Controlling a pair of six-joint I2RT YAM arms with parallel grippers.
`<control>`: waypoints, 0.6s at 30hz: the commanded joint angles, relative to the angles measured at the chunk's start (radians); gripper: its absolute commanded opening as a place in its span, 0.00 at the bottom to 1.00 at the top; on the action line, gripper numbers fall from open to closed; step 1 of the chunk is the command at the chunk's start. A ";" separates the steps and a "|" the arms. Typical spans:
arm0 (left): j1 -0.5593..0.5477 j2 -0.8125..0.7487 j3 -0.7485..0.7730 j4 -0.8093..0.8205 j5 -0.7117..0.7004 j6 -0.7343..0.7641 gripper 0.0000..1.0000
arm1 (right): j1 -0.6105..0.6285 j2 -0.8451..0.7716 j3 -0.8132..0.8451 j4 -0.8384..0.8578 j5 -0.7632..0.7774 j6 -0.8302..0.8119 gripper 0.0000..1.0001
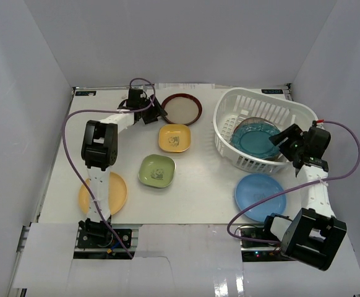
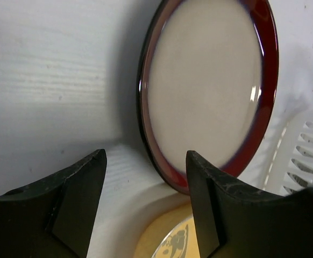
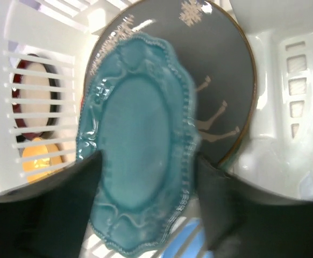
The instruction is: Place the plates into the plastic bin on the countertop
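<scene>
The white plastic bin stands at the right on the white countertop. A teal scalloped plate lies in it on a grey deer plate. My right gripper is open over the bin's near right side, and its jaws straddle the teal plate above the grey plate. My left gripper is open at the left edge of the dark-red rimmed plate, which shows in the left wrist view. No red-blue wave plate shows.
A small square yellow dish and a green one lie mid-table. A plain blue plate lies in front of the bin. A yellow round plate lies at the near left, partly under the left arm. White walls surround the table.
</scene>
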 commanded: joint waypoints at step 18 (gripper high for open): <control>-0.031 0.125 0.134 0.001 -0.117 0.061 0.19 | 0.395 0.251 0.369 -0.338 0.736 -0.377 0.90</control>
